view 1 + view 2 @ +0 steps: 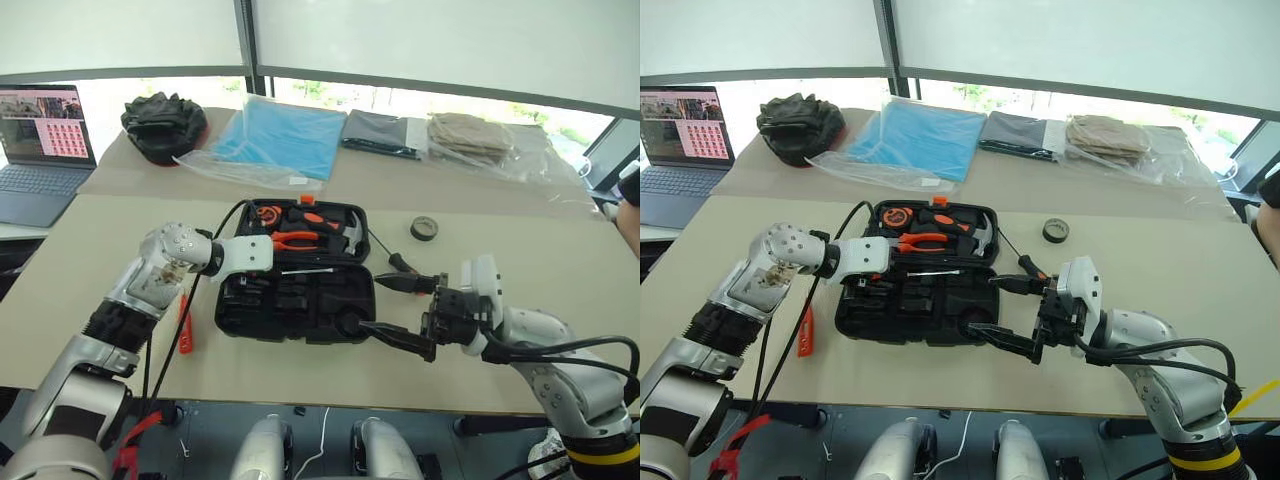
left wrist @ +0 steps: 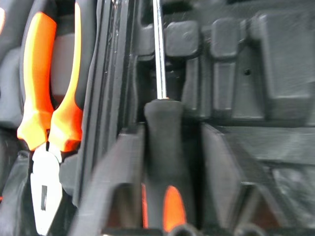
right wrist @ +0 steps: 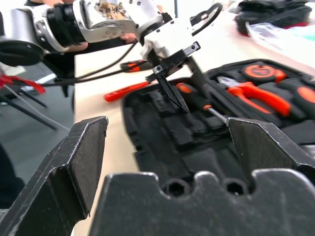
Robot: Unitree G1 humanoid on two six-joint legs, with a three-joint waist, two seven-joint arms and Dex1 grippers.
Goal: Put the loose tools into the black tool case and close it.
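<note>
In the head views, the black tool case (image 1: 295, 272) lies open on the tan table (image 1: 100, 260), the left gripper (image 1: 268, 252) over its near half. The left wrist view shows a screwdriver (image 2: 160, 147) between parted fingers, apparently being seated; next comes letting go cleanly. In the right wrist view the right gripper (image 3: 167, 162) gapes empty beside the case. A tape roll (image 1: 424, 228) waits beyond, a laptop (image 1: 40, 150) far off.

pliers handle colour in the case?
Orange, on the pliers; best seen in the left wrist view.
</note>
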